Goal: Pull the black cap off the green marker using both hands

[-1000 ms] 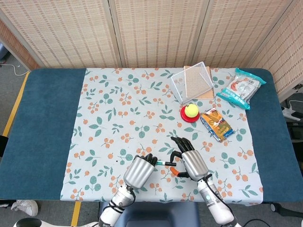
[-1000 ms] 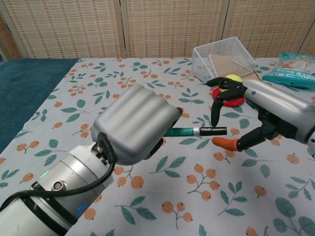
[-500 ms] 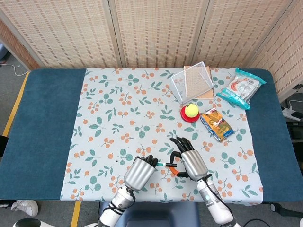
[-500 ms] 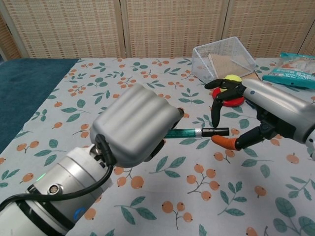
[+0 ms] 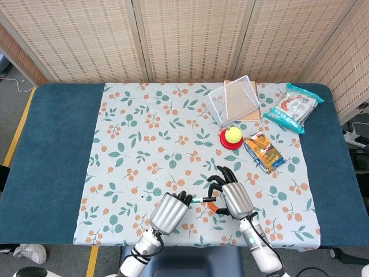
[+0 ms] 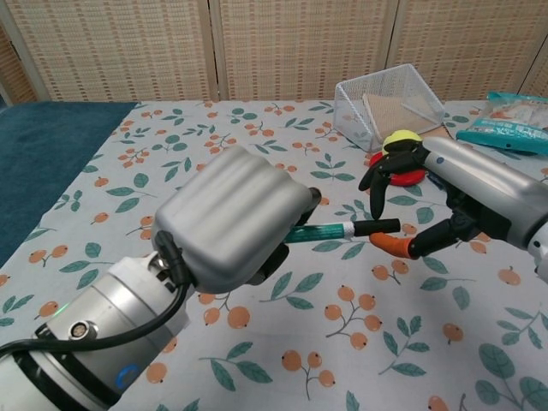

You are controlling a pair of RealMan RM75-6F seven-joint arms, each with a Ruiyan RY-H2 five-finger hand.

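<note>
1. Left robot hand (image 6: pixel 235 223), large in the chest view, has its fingers curled around the rear of the marker (image 6: pixel 318 231); the green barrel sticks out of it toward the right, raised off the surface (image 5: pixel 52 150).
2. In the head view the same left robot hand (image 5: pixel 170 210) sits near the front edge of the floral cloth (image 5: pixel 150 133), with the marker (image 5: pixel 198 199) a short teal sliver between the two hands.
3. Cap (image 6: pixel 375 226), black, is on the far end of the marker, past a white band; it looks seated on the barrel.
4. Right robot hand (image 6: pixel 445 193) is at the cap end. Dark fingers (image 6: pixel 377 181) arch down over the cap from above; an orange-tipped digit (image 6: pixel 390 244) lies just below it. Cannot tell whether they actually pinch the cap or only bracket it.
5. Head view shows the right robot hand (image 5: pixel 233 196) just beside the left one, fingers pointing away from the robot.
6. Behind the hands: a red disc with a yellow ball (image 5: pixel 232 134) on it, near a tilted wire basket (image 5: pixel 233 99).
7. A snack packet (image 5: pixel 264 152) lies right of the ball; a teal-edged bag (image 5: pixel 294 107) sits at the far right on the blue surface.
</note>
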